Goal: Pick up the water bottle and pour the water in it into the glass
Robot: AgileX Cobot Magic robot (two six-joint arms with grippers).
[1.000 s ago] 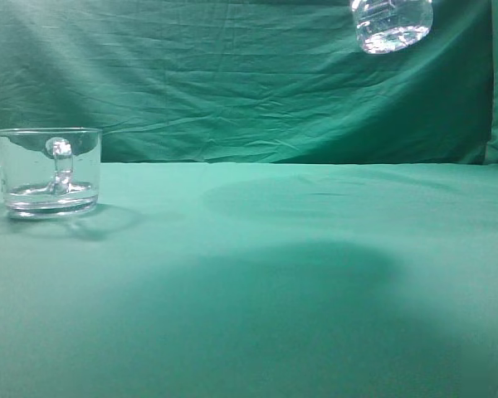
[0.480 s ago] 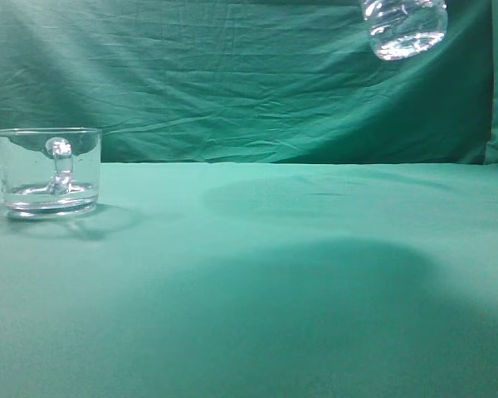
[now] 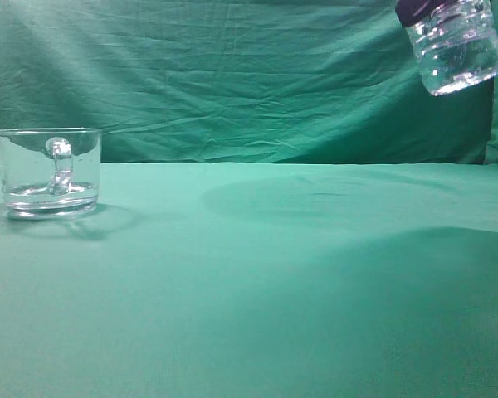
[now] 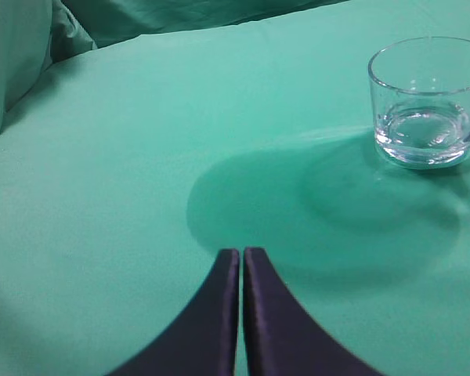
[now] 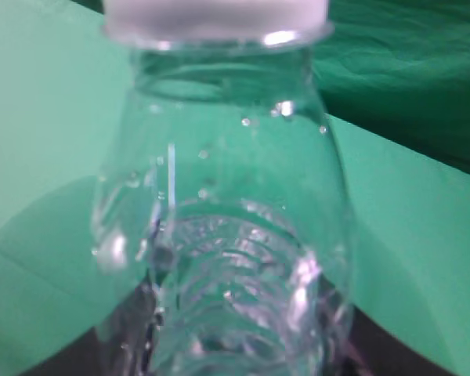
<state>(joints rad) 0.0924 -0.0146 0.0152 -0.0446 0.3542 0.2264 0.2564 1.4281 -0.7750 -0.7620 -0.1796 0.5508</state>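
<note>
The right gripper (image 5: 243, 345) pinches the water bottle (image 3: 452, 46), lifted, tilted and well apart from the glass mug (image 3: 48, 172), pouring seemingly done; left gripper (image 4: 241, 262) pressed together.

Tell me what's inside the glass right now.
The glass holds only a shallow layer of clear water over its thick base; the rest is empty. In the exterior view its handle faces the camera and covers a strip of the inside.

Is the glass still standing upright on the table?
Upright. The glass stands on its thick base on the green cloth, rim level, with only a thin layer of liquid at the bottom.
</note>
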